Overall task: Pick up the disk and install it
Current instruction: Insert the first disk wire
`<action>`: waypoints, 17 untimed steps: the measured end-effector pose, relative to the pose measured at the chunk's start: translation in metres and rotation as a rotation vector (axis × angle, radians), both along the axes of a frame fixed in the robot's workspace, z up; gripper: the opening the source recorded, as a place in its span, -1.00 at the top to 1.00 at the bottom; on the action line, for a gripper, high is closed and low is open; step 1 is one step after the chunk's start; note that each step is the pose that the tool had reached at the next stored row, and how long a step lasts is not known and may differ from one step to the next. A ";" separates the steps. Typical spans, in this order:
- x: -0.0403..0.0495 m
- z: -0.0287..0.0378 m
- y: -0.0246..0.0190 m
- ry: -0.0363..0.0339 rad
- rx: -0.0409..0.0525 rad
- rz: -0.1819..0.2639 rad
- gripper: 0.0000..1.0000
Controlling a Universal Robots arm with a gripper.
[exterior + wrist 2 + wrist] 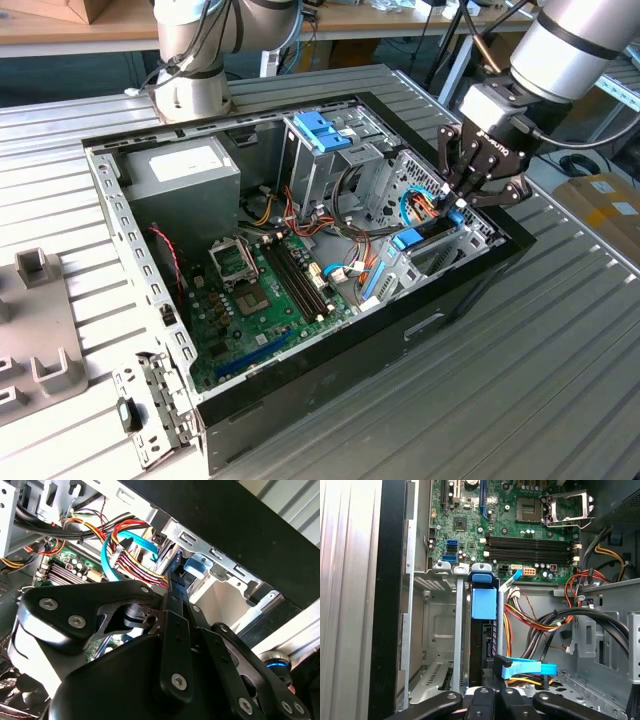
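The disk (428, 240) stands on edge in the metal drive bay (470, 235) at the exterior view's right end of the open computer case (400, 335). Its blue carrier tab (484, 602) and dark edge (482, 645) show in the first wrist view, seated between the bay's metal rails. My gripper (457, 203) hangs straight over the bay, its black fingers (172, 587) drawn together on the disk's upper end. The gripper's black linkages (495, 700) hide where the fingers meet the disk.
Coloured cables (535, 620) and a blue data cable (107, 555) run just beside the bay. A tall metal cage with a blue handle (322, 130), the grey power-supply box (185, 170) and the motherboard (260, 290) lie inside the case. A second arm's base (190, 90) stands behind it.
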State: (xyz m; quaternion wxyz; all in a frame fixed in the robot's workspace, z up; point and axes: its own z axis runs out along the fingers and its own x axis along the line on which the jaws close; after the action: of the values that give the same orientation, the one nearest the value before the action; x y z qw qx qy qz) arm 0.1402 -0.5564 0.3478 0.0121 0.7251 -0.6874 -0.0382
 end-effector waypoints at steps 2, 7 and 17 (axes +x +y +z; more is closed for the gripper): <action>0.0000 0.0002 -0.0006 0.0000 -0.0005 0.000 0.79; -0.0005 -0.0004 -0.0033 0.0000 -0.0001 0.000 0.79; 0.0016 0.0033 -0.0036 0.0026 -0.0002 0.000 0.79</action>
State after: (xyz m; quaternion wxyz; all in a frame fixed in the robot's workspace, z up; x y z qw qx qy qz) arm 0.1418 -0.5600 0.3511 0.0130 0.7251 -0.6875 -0.0390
